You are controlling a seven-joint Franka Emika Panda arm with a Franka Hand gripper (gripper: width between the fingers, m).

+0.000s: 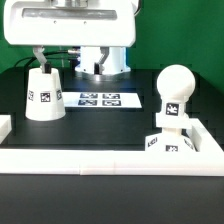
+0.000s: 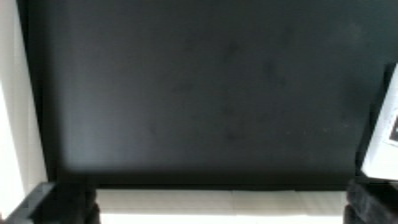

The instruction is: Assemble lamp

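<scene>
The lamp lies in separate pieces in the exterior view. Its shade point(image 1: 44, 94), a truncated cone with a square tag on its side, stands at the middle left of the frame on the black table point(image 1: 100, 130). The round-headed bulb point(image 1: 176, 92) stands upright in the square base point(image 1: 168, 140) at the right of the frame, well apart from the shade; the base sits against the white rail point(image 1: 100, 160) that runs across the lower part of the frame. Between the shade and the bulb, farther back, the marker board point(image 1: 98, 99) lies flat. The arm point(image 1: 70, 25) fills the top of the frame; its gripper's two fingers hang below it, spread wide.

The wrist view shows mostly bare black table point(image 2: 214, 90). Two dark fingertips point(image 2: 54, 205) sit at the lower corners, far apart, with nothing between them: the gripper point(image 2: 214, 205) is wide open and holds nothing. A white edge shows at the right border.
</scene>
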